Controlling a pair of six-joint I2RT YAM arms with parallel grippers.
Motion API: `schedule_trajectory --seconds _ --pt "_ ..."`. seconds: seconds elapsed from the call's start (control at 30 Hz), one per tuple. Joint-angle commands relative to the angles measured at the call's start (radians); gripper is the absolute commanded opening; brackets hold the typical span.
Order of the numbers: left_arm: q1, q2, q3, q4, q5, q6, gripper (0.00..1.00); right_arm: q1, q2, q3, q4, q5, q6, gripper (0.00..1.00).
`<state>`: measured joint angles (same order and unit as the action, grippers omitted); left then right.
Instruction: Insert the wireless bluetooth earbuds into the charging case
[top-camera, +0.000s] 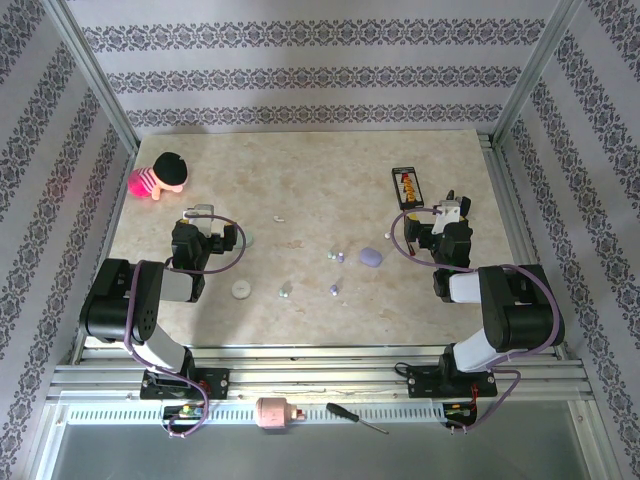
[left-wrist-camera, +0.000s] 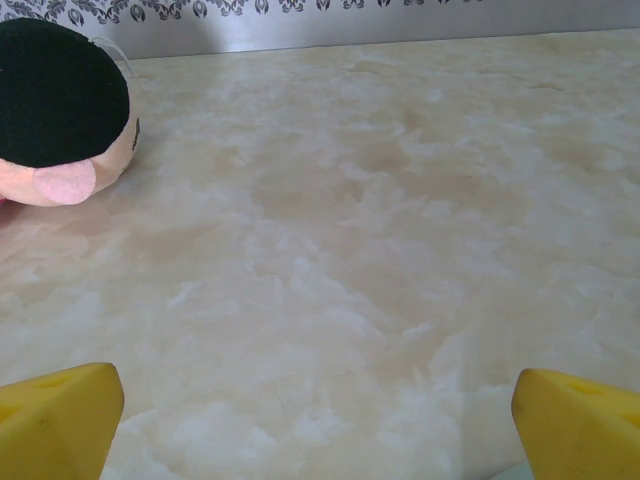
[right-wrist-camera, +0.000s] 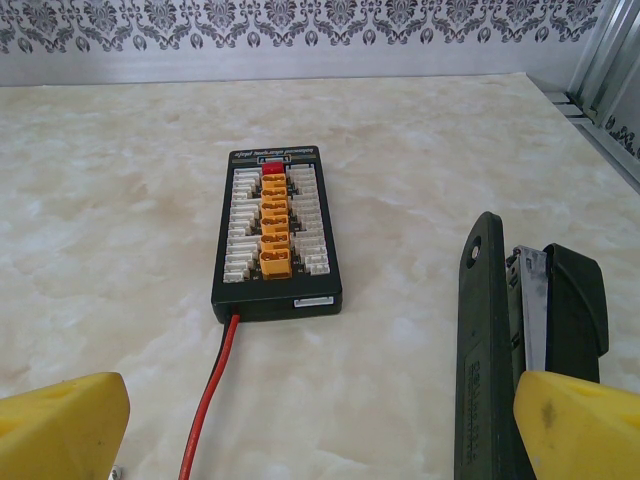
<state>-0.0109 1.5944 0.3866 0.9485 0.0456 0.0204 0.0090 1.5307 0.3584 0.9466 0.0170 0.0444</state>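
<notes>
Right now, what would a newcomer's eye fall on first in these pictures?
The pink doll with black hair, at the far left of the table, stands out most. Next comes the black board of orange connectors at far right. In the middle lie a lavender case and tiny scattered earbuds.

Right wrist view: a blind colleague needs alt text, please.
A black connector board with orange plugs and a red wire lies on a marbled table, a dark folded tool to its right. The yellow-tipped right pincer stands open and empty at the bottom edge.
</notes>
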Motion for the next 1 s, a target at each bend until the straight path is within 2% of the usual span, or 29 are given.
schedule_trajectory --seconds 0.0,0.3,0.47,0.57,0.73,0.8,0.97 --pt "0.016 -0.004 0.006 -0.015 0.010 -0.010 0.99 0.002 0.003 0.016 0.009 -0.017 -0.015 0.98" --pt "0.013 -0.040 -0.005 -0.021 -0.018 -0.009 0.99 0.005 -0.036 0.005 0.006 -0.046 -0.032 0.98" --pt "-0.019 -0.191 -0.009 -0.136 -0.039 0.023 0.99 0.052 -0.179 0.028 -0.163 -0.044 -0.086 0.98" --pt "-0.085 -0.292 0.023 -0.260 -0.067 0.095 0.99 0.101 -0.265 0.070 -0.310 -0.032 -0.130 0.98" --pt "-0.227 -0.385 0.111 -0.405 -0.034 0.151 0.99 0.170 -0.345 0.176 -0.537 -0.128 -0.216 0.98" --pt "-0.284 -0.388 0.133 -0.423 -0.001 0.160 0.99 0.211 -0.345 0.236 -0.672 -0.188 -0.283 0.98" --pt "-0.407 -0.377 0.162 -0.442 0.089 0.126 0.99 0.332 -0.282 0.371 -0.963 -0.191 -0.411 0.98"
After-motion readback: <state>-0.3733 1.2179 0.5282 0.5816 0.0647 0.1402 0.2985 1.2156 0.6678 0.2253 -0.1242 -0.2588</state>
